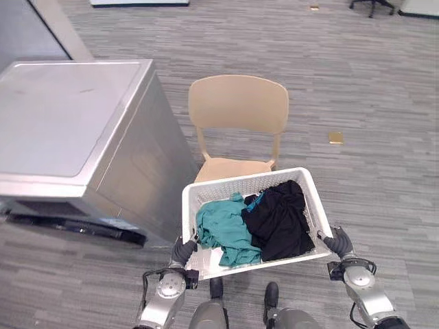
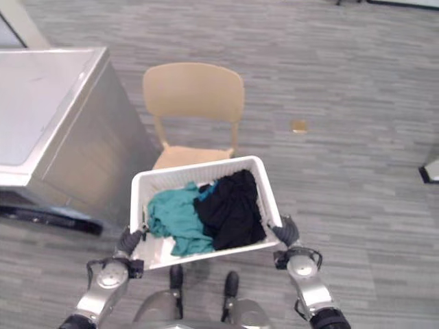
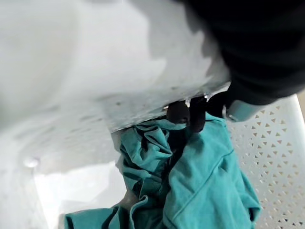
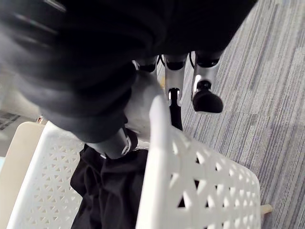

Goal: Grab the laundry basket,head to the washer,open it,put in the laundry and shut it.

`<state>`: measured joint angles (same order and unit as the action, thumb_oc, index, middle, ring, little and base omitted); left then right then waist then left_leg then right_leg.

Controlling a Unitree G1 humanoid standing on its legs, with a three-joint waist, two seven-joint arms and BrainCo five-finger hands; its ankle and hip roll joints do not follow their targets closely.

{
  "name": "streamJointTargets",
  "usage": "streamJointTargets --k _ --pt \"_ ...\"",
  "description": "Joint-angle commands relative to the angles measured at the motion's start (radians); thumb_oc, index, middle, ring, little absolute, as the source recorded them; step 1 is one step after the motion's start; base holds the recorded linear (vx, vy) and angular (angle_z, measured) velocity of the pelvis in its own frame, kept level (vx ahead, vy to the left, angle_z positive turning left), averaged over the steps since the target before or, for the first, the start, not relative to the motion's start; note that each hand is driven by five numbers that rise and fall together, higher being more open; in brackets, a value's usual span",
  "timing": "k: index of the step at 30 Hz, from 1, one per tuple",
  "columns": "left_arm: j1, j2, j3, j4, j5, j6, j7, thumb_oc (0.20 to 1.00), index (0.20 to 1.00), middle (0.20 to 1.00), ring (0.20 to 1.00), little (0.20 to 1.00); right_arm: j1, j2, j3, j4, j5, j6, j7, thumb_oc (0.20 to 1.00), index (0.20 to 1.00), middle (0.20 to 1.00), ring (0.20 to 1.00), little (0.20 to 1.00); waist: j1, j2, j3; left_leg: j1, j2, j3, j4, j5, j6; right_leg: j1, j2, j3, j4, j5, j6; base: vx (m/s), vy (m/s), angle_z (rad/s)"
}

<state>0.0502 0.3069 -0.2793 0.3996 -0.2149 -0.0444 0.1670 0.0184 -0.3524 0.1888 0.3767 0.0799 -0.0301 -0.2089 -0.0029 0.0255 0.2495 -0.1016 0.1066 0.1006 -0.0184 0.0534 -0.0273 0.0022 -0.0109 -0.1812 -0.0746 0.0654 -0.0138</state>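
No readable labels or print anywhere; white laundry basket (image 1: pixel 312 195) held up in front of the robot, left hand (image 1: pixel 184 251) on its left rim, right hand (image 1: pixel 337 242) on its right rim; left wrist view shows dark fingertips (image 3: pixel 191 113) curled over the rim edge, so that hand is clamped on the basket; right wrist view shows the thumb inside the wall and fingers (image 4: pixel 205 93) outside it, rim pinched between, also clamped; inside the basket: teal garment (image 1: pixel 226 229) on the left, black garment (image 1: pixel 281 218) on the right, the two touching in the middle; beige chair (image 1: pixel 239 110) directly ahead, its seat partly hidden behind the basket's far rim; silver-grey washer (image 1: pixel 65 120) just left of the chair, lid down, a dark strip along its lower front edge; small tan square (image 1: pixel 336 137) on the floor right of the chair; floor is grey striped carpet (image 1: pixel 357 82); castor base of an office chair (image 1: pixel 374 5) at the far top right.
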Motion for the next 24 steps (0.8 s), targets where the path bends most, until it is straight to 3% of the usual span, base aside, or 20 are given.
streamJointTargets --k 1,7,14,15,16,17,24 --pt "-0.123 0.034 0.005 -0.065 0.034 -0.102 0.072 0.2 0.2 0.2 0.2 0.2 -0.075 0.044 0.044 -0.095 0.039 -0.098 0.022 0.2 0.2 0.2 0.2 0.2 0.012 -0.013 0.005 -0.029 -0.031 0.013 0.088 -0.083 -0.025 -0.037 -0.129 0.037 0.164 -0.188 0.121 -0.13 0.219 -0.24" --pt "-0.273 0.037 -0.024 -0.004 0.051 -0.124 0.146 0.2 0.2 0.2 0.2 0.2 -0.213 0.087 0.091 -0.035 0.043 -0.111 -0.039 0.2 0.2 0.2 0.2 0.2 0.024 -0.023 0.07 -0.148 -0.055 0.043 0.136 -0.1 -0.003 -0.172 -0.156 0.078 0.189 -0.138 0.137 -0.16 0.149 -0.15" --pt "-0.492 0.023 -0.082 0.17 0.065 -0.135 0.238 0.2 0.2 0.2 0.2 0.2 -0.426 0.134 0.167 0.112 0.06 -0.113 -0.111 0.2 0.2 0.2 0.2 0.2 0.049 -0.031 0.142 -0.249 -0.069 0.038 0.131 -0.064 0.004 -0.261 -0.172 0.082 0.158 -0.074 0.145 -0.07 0.041 0.0" --pt "-0.493 0.023 -0.082 0.171 0.065 -0.135 0.238 0.294 0.294 0.294 0.294 0.294 -0.426 0.134 0.167 0.112 0.061 -0.113 -0.111 0.275 0.275 0.275 0.275 0.275 0.049 -0.031 0.142 -0.249 -0.069 0.038 0.131 -0.064 0.004 -0.262 -0.172 0.082 0.158 -0.074 0.145 -0.06 0.019 0.05" --pt "-0.517 0.026 -0.09 0.182 0.068 -0.134 0.243 0.862 0.862 0.862 0.862 0.862 -0.448 0.133 0.169 0.127 0.067 -0.114 -0.117 1.0 1.0 1.0 1.0 1.0 0.05 -0.03 0.148 -0.26 -0.069 0.037 0.128 -0.056 0.003 -0.271 -0.173 0.079 0.155 -0.07 0.144 -0.04 0.01 0.01" --pt "-0.563 0.032 -0.099 0.213 0.072 -0.132 0.253 1.0 1.0 1.0 1.0 1.0 -0.491 0.128 0.174 0.155 0.069 -0.115 -0.13 1.0 1.0 1.0 1.0 1.0 0.052 -0.029 0.16 -0.273 -0.069 0.033 0.125 -0.047 0.0 -0.285 -0.173 0.075 0.156 -0.068 0.144 -0.04 0.01 -0.01" --pt "-0.529 0.042 -0.077 0.16 0.084 -0.137 0.257 1.0 1.0 1.0 1.0 1.0 -0.452 0.113 0.172 0.137 0.061 -0.116 -0.121 1.0 1.0 1.0 1.0 1.0 0.054 -0.038 0.167 -0.256 -0.066 0.024 0.118 -0.047 -0.003 -0.272 -0.175 0.071 0.155 -0.066 0.148 0.01 -0.006 0.01"
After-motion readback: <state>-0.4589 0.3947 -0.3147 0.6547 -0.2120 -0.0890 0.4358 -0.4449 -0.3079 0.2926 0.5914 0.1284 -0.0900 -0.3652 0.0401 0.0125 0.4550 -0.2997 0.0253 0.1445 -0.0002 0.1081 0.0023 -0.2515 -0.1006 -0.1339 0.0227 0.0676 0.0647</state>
